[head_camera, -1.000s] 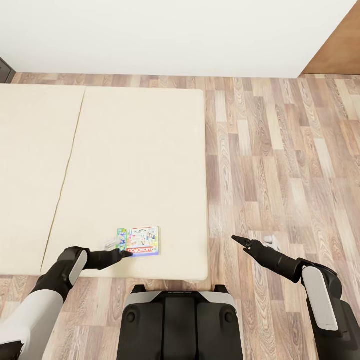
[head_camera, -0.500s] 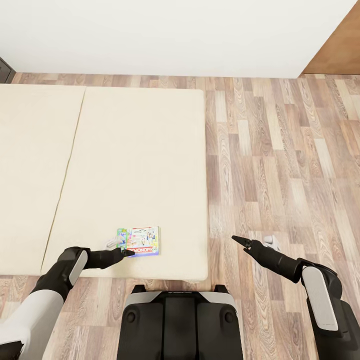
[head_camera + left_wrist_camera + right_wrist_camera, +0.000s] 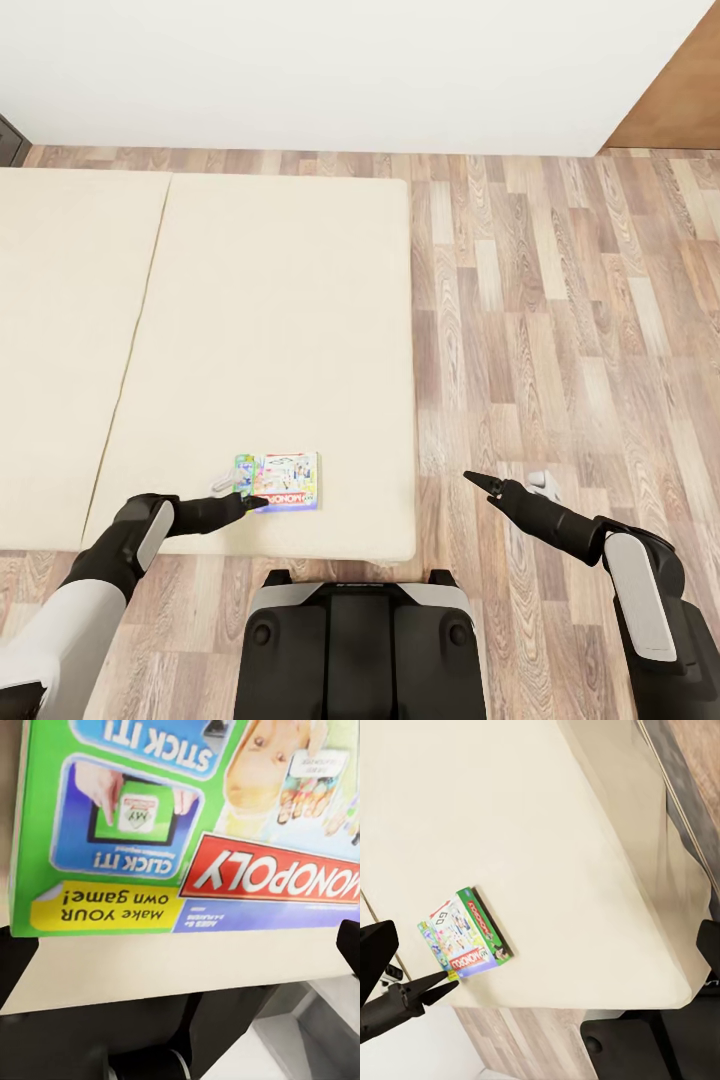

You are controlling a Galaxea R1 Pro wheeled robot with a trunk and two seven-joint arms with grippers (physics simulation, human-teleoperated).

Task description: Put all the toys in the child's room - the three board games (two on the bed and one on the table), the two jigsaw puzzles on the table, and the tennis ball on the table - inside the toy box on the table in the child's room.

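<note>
The left gripper (image 3: 252,502) is spread at the near edge of the board game (image 3: 282,481) on the bed (image 3: 300,300), nothing yet pinched. If the fingers are closed too shallowly, the flat box may be pushed along the bed or slip free. The right gripper (image 3: 478,483) is held off the bed; it is open and empty.

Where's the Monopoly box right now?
In the head view the Monopoly box lies flat on the cream bed, close to its near edge, with the left gripper at the box's near-left corner.

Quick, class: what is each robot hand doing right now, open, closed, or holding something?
Left hand: at the edge of the Monopoly box on the bed; a grip cannot be told.
Right hand: open, holding nothing, above the floor.
</note>
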